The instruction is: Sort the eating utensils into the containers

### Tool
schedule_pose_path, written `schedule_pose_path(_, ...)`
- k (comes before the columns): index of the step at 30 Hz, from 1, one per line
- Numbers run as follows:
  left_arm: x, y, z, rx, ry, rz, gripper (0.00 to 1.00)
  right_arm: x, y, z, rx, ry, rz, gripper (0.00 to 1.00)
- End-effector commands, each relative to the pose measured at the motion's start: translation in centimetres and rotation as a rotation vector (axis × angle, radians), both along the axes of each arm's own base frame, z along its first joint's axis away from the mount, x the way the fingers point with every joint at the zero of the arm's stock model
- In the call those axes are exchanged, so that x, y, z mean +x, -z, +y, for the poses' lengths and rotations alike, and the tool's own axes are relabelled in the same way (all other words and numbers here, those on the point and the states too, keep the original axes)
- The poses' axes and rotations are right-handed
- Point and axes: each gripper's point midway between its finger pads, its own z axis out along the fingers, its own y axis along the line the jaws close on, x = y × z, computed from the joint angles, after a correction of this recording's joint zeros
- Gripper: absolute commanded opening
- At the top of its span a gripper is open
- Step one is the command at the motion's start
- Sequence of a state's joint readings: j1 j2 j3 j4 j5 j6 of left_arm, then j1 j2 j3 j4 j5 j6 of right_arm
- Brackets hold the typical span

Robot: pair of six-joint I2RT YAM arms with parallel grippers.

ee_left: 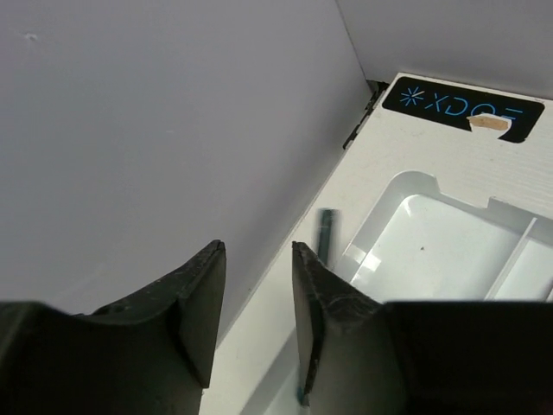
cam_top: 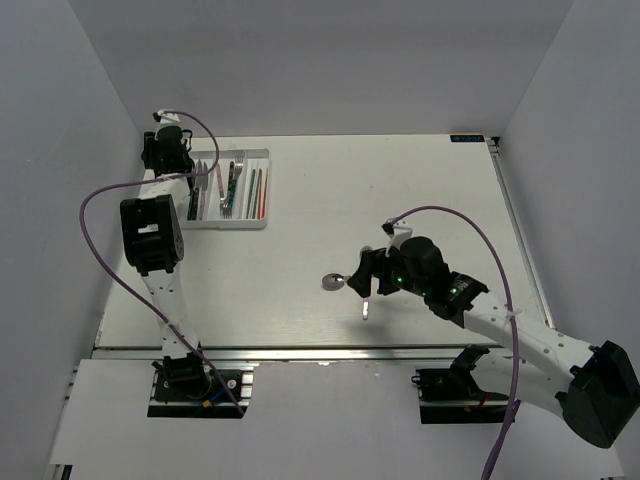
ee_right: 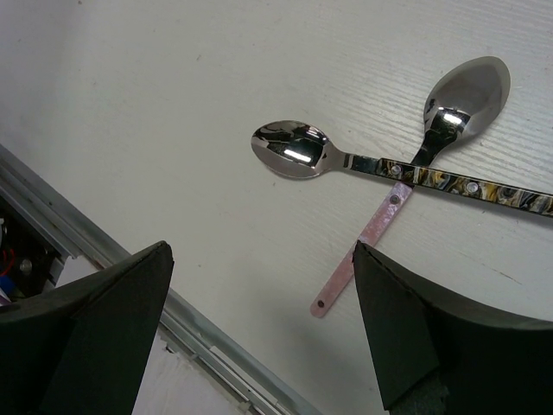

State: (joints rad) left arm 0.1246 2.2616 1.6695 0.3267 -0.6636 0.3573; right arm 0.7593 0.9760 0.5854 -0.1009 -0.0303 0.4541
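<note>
The white cutlery tray (cam_top: pixel 232 223) stands at the far left and holds several utensils (cam_top: pixel 228 190) and red-orange chopsticks (cam_top: pixel 262 192). My left gripper (cam_top: pixel 147 155) hovers at the tray's left rim, open and empty. In the left wrist view the gripper (ee_left: pixel 257 264) has a narrow gap, an empty tray compartment (ee_left: pixel 432 238) lies to its right, and a teal handle (ee_left: pixel 326 233) runs behind my right finger. My right gripper (cam_top: pixel 360 280) (ee_right: pixel 261 251) is wide open above two crossed spoons. One has a dark patterned handle (ee_right: pixel 467 183) (cam_top: pixel 332 282) and one a pink handle (ee_right: pixel 367 238) (cam_top: pixel 367 306).
White walls enclose the table on the left, back and right. A metal rail (ee_right: pixel 104 251) (cam_top: pixel 300 352) runs along the near edge, just below the spoons. A black XDOF label (ee_left: pixel 462 108) marks the far corner by the tray. Purple cables loop over both arms.
</note>
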Motion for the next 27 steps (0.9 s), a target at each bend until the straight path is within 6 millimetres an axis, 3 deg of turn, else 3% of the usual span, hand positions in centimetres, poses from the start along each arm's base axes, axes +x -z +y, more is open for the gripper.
schedule_pose_path(1, 1.0, -1.4, -0.5, -0.027, 0.016, -0.044, 0.48, 1.0, -1.8, 0.8, 0.032, -0.009, -0.064, 0.89)
schedule_pose_path(8, 1.7, -3.0, -1.7, -0.065, 0.07, -0.093, 0.52, 1.4, -0.9, 1.2, 0.019, -0.017, -0.047, 0.89)
schedule_pose_path(11, 1.3, -5.0, -1.6, -0.096, 0.028, -0.148, 0.58, 2.0, -0.5, 1.1, -0.012, 0.004, -0.05, 0.89)
schedule_pose_path(12, 1.0, -5.5, -1.6, -0.115, 0.01, -0.159, 0.63, 2.1, -0.1, 0.8, -0.033, 0.016, -0.036, 0.89)
schedule_pose_path(13, 0.8, -7.9, -1.5, -0.131, -0.003, -0.21, 0.7, 3.0, -0.1, 0.4, -0.061, 0.059, -0.047, 0.89)
schedule_pose_path(14, 0.9, -8.8, -1.8, -0.177, -0.003, -0.254, 0.98, 3.4, 0.0, 0.2, -0.075, 0.076, -0.04, 0.89)
schedule_pose_path(15, 0.8, -9.1, -2.4, -0.211, 0.012, -0.246, 0.98, 3.6, 0.8, -0.1, -0.108, 0.09, -0.018, 0.89)
schedule_pose_path(16, 1.2, -10.1, -3.4, -0.253, 0.068, -0.266, 0.98, 4.2, 0.3, 0.0, -0.115, 0.11, -0.026, 0.89)
schedule_pose_path(17, 1.3, -12.7, -4.2, -0.312, 0.1, -0.338, 0.98, 4.5, 0.4, -0.1, -0.133, 0.11, -0.031, 0.89)
schedule_pose_path(21, -0.2, -16.1, -6.9, -0.509, 0.168, -0.409, 0.98, 6.7, 1.6, -1.3, -0.262, 0.207, 0.001, 0.89)
schedule_pose_path(22, -0.7, -16.5, -7.6, -0.55, 0.188, -0.417, 0.98, 6.9, 2.0, -2.2, -0.32, 0.229, 0.009, 0.89)
schedule_pose_path(23, -0.9, -15.3, -9.5, -0.649, 0.237, -0.404, 0.98, 7.5, 1.9, -2.4, -0.352, 0.221, -0.007, 0.89)
schedule_pose_path(24, -2.0, -16.7, -10.6, -0.691, 0.272, -0.425, 0.98, 7.4, 3.0, -2.1, -0.38, 0.174, 0.02, 0.89)
schedule_pose_path(25, -2.7, -16.6, -11.3, -0.729, 0.278, -0.429, 0.98, 7.2, 3.5, -2.1, -0.404, 0.128, 0.039, 0.89)
schedule_pose_path(26, -3.5, -14.0, -13.2, -0.867, 0.289, -0.4, 0.98, 7.5, 3.3, -1.7, -0.416, 0.083, 0.029, 0.88)
schedule_pose_path(27, -4.8, -15.1, -14.5, -0.931, 0.328, -0.427, 0.98, 7.4, 4.0, -1.5, -0.458, 0.003, 0.02, 0.87)
